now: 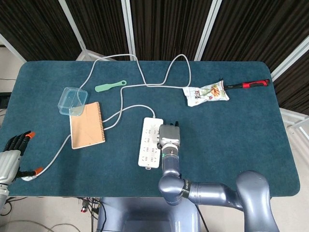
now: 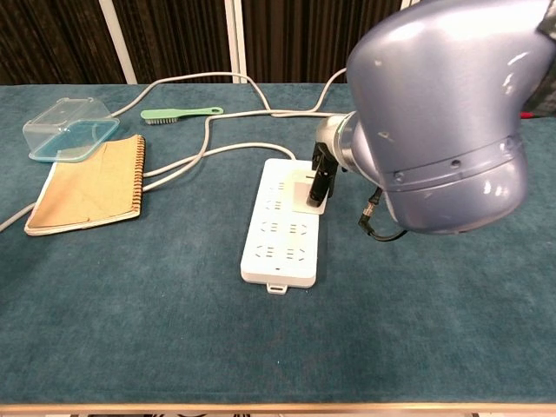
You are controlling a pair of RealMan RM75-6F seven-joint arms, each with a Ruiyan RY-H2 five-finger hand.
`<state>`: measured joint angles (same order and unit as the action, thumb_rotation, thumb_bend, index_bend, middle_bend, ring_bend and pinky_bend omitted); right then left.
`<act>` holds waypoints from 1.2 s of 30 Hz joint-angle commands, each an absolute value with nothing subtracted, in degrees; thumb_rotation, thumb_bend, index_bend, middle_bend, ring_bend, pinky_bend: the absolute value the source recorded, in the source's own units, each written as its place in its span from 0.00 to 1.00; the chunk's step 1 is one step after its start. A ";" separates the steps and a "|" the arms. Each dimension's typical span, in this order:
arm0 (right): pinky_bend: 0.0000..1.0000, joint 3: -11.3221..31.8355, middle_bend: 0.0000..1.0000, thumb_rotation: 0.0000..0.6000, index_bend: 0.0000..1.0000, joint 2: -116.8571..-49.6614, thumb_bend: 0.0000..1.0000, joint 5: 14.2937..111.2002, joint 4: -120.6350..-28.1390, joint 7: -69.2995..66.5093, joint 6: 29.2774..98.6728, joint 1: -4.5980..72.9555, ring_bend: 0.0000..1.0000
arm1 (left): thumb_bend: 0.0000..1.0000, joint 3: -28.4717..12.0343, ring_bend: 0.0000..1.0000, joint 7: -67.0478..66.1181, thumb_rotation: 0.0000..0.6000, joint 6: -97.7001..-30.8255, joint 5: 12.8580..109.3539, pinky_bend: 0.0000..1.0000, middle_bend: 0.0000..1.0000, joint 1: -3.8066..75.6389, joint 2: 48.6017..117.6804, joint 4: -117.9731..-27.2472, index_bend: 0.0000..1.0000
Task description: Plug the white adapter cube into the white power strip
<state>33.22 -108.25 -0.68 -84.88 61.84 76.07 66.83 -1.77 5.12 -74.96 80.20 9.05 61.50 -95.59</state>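
The white power strip lies mid-table, slightly askew with its near end toward the left. My right hand is over the strip's far right corner. Its dark fingers grip the white adapter cube, which sits against the strip's top face. I cannot tell whether the prongs are seated in a socket. The head view hides the cube under the hand. My left hand hovers off the table's near left corner, fingers spread and holding nothing.
A tan notebook and a clear container lie at the left, a green brush behind them. Grey cables loop across the back. A snack bag and a red-handled tool lie far right.
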 commanded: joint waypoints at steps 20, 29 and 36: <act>0.00 32.29 0.13 1.00 0.09 -102.43 0.36 0.85 -97.73 60.93 80.79 63.50 0.00 | 0.00 -1.77 0.00 5.11 1.00 -75.22 80.29 0.00 0.00 8.93 61.47 -95.67 0.00; 0.00 30.27 0.19 1.00 0.24 -96.93 0.36 10.07 -105.28 55.31 82.91 59.74 0.05 | 0.00 -1.81 0.00 5.08 1.00 -75.94 80.76 0.00 0.00 8.73 61.63 -95.56 0.00; 0.58 30.40 0.68 1.00 0.76 -95.18 0.37 25.21 -107.76 39.01 83.15 53.77 0.59 | 0.00 -1.78 0.00 4.74 1.00 -76.43 81.14 0.00 0.00 8.62 61.87 -95.38 0.00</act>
<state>30.40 -95.95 17.57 -106.61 47.57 82.81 57.23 -1.79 4.75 -76.43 81.13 8.62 61.87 -95.39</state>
